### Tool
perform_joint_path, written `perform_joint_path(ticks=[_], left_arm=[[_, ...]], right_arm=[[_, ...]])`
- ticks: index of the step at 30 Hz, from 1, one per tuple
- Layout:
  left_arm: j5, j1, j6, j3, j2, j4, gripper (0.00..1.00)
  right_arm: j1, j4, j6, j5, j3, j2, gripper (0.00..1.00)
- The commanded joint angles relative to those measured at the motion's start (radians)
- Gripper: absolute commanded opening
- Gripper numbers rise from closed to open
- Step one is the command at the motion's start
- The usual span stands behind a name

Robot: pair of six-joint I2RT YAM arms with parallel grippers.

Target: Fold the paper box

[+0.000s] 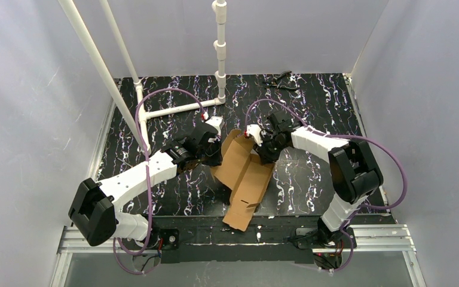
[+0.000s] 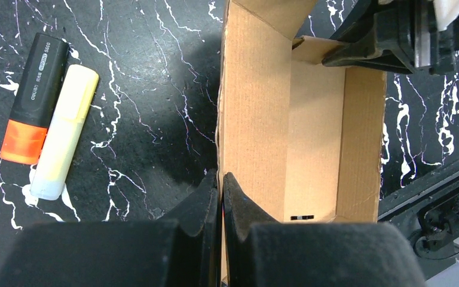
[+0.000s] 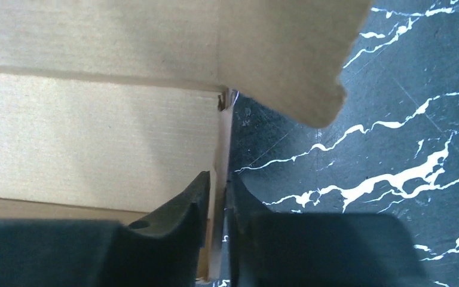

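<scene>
Two grippers are clamped on the same sheet of cardboard. The left gripper [image 2: 220,179] has its black fingers closed on the top edge of one upright side wall of the paper box [image 2: 311,137], with the thin wall caught between the pads. The right gripper [image 3: 220,178] is pinched in the same way on a vertical cardboard edge at the opposite side. A ribbed inner panel spreads to the left of its fingers, and a round-cornered flap hangs over them. Seen from the left wrist, the right gripper's dark fingers reach in at the upper right, where a small flap meets the far wall. The box sits mid-table between the two arms, only partly formed. Its far end is raised into an open trough with a floor and two standing walls, while its near end lies flat and reaches the near edge of the black, white-veined table [image 1: 317,107]. Just left of the box, an orange-tipped black marker [image 2: 33,98] and a pale yellow stick [image 2: 64,131] lie side by side on the table, touching. A white pipe frame [image 1: 220,54] stands at the back.
</scene>
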Motion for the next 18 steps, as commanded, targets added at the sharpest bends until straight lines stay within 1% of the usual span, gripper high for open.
perform_joint_path(ticks=[1,7,10,13,14,18], left_arm=[[0.009,0.004,0.014,0.014,-0.025,0.008,0.00],[0.008,0.004,0.028,0.030,-0.030,0.026,0.00],[0.012,0.004,0.044,0.049,-0.022,0.034,0.00],[0.024,0.004,0.065,0.071,-0.003,0.036,0.00],[0.027,0.003,0.072,0.076,0.006,0.037,0.00],[0.030,0.004,0.105,0.084,0.025,0.044,0.00]], right_arm=[[0.028,0.097,0.017,0.062,-0.052,-0.012,0.02],[0.060,0.293,0.054,0.231,-0.169,-0.121,0.01],[0.063,0.324,0.066,0.254,-0.184,-0.157,0.01],[0.065,0.315,0.064,0.248,-0.188,-0.144,0.01],[0.066,0.301,0.062,0.235,-0.183,-0.130,0.04],[0.063,0.218,0.060,0.164,-0.135,-0.089,0.31]])
